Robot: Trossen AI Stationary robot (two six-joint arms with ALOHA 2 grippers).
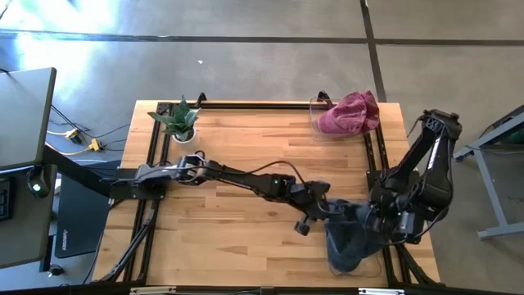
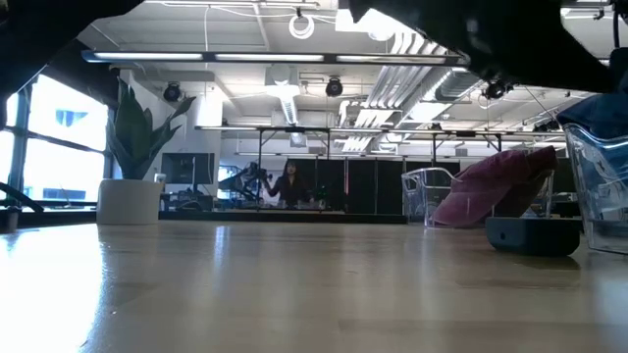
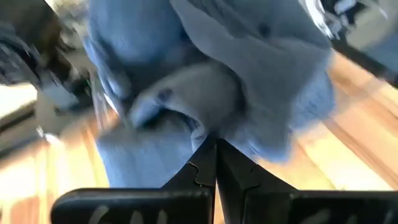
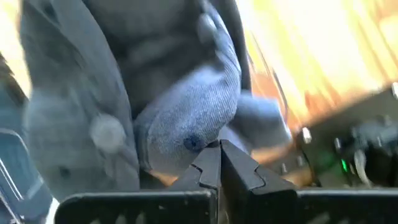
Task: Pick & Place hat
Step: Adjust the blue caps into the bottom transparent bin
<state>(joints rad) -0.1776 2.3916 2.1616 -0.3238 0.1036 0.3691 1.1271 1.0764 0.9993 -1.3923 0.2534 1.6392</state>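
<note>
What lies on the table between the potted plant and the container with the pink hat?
In the high view, nothing stands between the potted plant and the container holding the pink hat; only bare wooden table shows there.

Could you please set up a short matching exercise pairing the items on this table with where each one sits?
Things:
1. blue hat
2. maroon hat
3. potted plant
4. left end effector

Places:
A. far left part of the table
B. in the clear bin at the far right corner
C. near right part of the table
D. shut at the blue hat's edge

Pairs: 1-C, 2-B, 3-A, 4-D
</note>
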